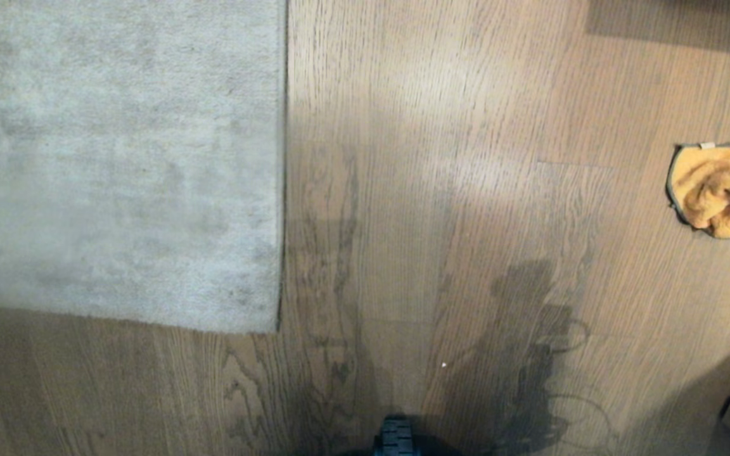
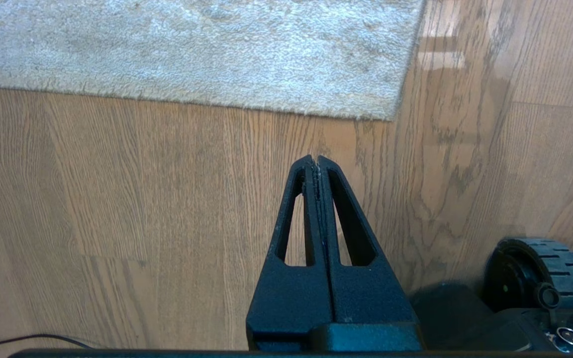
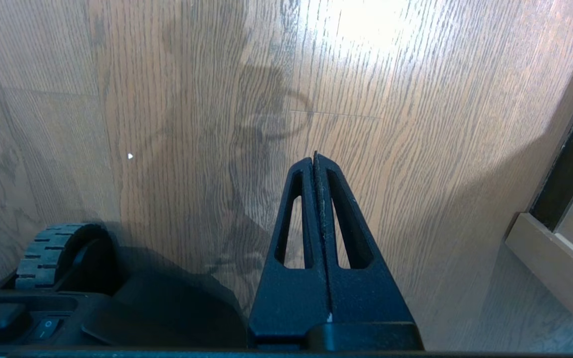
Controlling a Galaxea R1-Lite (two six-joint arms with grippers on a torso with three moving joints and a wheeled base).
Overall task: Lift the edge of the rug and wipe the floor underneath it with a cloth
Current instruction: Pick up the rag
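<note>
The left gripper [image 2: 315, 160] is being held w/ jaws pressed fully together, nothing between them, hovering over bare floor [image 2: 142, 199]. Ahead of its tips, the rug edge [image 2: 217, 102] is lying flat on the planks, apart from the jaws; the rug's square corner [image 2: 391, 117] is sitting ahead and slightly to one side of the tips. A base wheel [image 2: 540, 271] is showing beside the gripper's body, and a thin dark cable [image 2: 28, 340] is running near the gripper's base on the other side.

The right gripper [image 3: 315, 156] is likewise being kept w/ jaws closed tight and empty, above floor crossed by the robot's own shadow. Off to one side of it a pale wooden furniture edge [image 3: 550, 263] is visible; a wheel [image 3: 52, 253] is seen on the opposite side, near the gripper's body. A tiny white speck [image 3: 130, 156] is lying on the planks, well apart from the tips.

In the head view neither gripper is being shown. The cloth [image 1: 717, 190] is lying bunched on the floor at far right, well apart from the rug, w/ its white tag [image 1: 707, 145] at the far edge. It isn't appearing in either wrist view, so its place relative to either pair of jaws can't be told.
</note>
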